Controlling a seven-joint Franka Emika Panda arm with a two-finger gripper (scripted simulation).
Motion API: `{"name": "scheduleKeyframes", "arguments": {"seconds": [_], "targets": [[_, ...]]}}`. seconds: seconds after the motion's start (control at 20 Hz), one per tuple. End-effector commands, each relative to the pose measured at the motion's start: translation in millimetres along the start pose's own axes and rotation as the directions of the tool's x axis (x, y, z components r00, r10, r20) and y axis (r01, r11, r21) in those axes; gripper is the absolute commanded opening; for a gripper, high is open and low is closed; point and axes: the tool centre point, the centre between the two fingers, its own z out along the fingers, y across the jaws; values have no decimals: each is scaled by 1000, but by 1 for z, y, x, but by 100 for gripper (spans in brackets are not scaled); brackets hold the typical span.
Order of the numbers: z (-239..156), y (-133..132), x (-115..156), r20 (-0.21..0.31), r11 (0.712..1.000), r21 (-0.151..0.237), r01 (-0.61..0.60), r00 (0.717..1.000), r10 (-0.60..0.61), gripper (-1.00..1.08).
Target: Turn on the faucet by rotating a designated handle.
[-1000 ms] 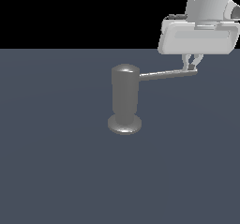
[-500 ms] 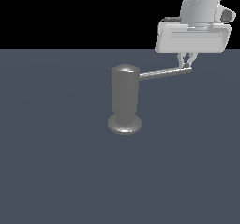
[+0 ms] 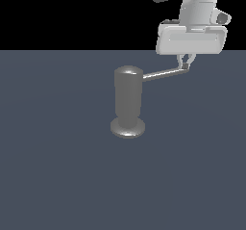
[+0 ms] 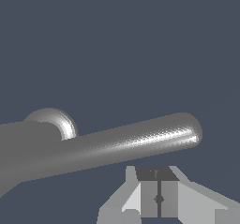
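Note:
In the exterior view the faucet (image 3: 128, 99) stands upright, a grey cylinder on a round base disc. Its handle (image 3: 163, 73) is a thin rod jutting toward the exterior view's right. My gripper (image 3: 185, 64) hangs just above the rod's tip and touches it, with its fingers pressed together. In the wrist view the handle (image 4: 140, 143) runs across the frame with its rounded tip free. The shut gripper (image 4: 159, 192) sits beside that rod, not around it, and holds nothing. The faucet (image 4: 23, 148) body fills that frame's edge.
A plain dark grey floor (image 3: 57, 176) surrounds the faucet. The white hand and arm (image 3: 192, 36) rise above the handle's tip.
My gripper has moved toward the exterior view's left and slightly up in the picture. The handle's tip has swung the same way with it.

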Motion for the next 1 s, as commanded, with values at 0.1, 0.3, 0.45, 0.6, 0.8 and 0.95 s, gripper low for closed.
{"name": "scheduleKeyframes", "arguments": {"seconds": [0.1, 0.3, 0.45, 0.6, 0.8, 0.95], "targets": [[8, -8, 16, 7, 1000, 3, 8, 1000, -8, -100], [10, -8, 27, 10, 1000, 3, 5, 1000, -5, -100], [11, -9, 35, 11, 1000, 3, 3, 1000, -3, -100], [12, -9, 43, 13, 1000, 3, 1, 1000, -1, -100], [13, -9, 53, 15, 1000, 3, -2, 1000, 2, -100], [14, -9, 60, 17, 1000, 3, -4, 1000, 4, -100]]}}
